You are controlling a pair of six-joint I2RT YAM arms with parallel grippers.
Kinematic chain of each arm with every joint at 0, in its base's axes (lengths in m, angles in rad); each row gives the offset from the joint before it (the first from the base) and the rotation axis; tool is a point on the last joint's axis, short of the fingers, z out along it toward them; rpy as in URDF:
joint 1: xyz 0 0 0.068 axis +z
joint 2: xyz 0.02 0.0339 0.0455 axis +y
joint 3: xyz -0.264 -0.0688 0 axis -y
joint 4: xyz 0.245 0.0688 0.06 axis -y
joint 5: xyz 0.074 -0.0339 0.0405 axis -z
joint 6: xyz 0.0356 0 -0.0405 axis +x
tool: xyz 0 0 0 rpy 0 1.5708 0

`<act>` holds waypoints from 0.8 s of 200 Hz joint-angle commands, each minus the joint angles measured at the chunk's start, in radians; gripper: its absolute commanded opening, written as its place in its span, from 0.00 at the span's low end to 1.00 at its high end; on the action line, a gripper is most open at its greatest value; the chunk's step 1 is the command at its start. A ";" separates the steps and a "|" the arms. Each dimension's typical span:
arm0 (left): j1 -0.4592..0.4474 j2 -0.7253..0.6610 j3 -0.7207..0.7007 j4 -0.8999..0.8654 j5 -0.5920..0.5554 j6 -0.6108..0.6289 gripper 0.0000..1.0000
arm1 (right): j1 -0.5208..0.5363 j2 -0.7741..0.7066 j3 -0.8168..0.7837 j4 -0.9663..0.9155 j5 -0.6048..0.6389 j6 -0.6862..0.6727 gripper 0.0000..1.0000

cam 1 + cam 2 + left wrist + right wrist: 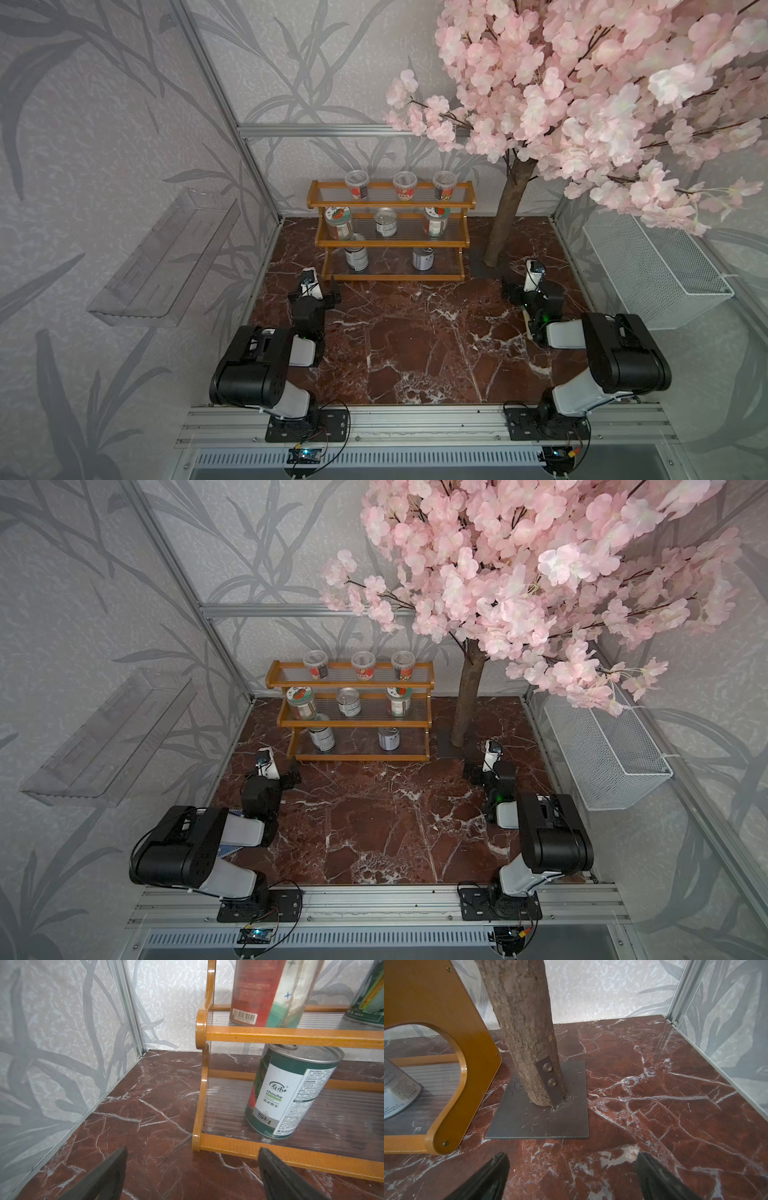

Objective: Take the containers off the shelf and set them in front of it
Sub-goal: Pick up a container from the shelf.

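Note:
The orange-brown shelf (390,204) (353,684) stands at the back of the marble floor and holds all the containers. Three clear cups (404,185) line its top tier. Two jars (338,222) flank a tin can (385,222) on the middle tier. Two more cans (356,257) (423,258) stand on the bottom tier. My left gripper (313,293) (193,1150) is open and empty, low by the shelf's front left corner, with the left bottom can (291,1093) just ahead. My right gripper (532,286) (572,1155) is open and empty, right of the shelf, facing the tree trunk (525,1032).
The trunk is bolted to a grey base plate (539,1122) right beside the shelf's side panel (425,1001). Pink blossoms (582,104) overhang the right side. A clear wall shelf (166,257) hangs on the left wall, a white wire basket (665,270) on the right.

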 commanded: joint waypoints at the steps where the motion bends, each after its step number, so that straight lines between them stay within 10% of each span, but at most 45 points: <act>1: 0.003 0.009 0.021 0.023 -0.003 0.005 1.00 | -0.005 -0.006 0.020 -0.009 -0.003 -0.006 0.99; 160: 0.002 -0.053 0.079 -0.143 -0.002 0.006 1.00 | -0.002 -0.008 0.014 0.001 -0.005 -0.009 0.99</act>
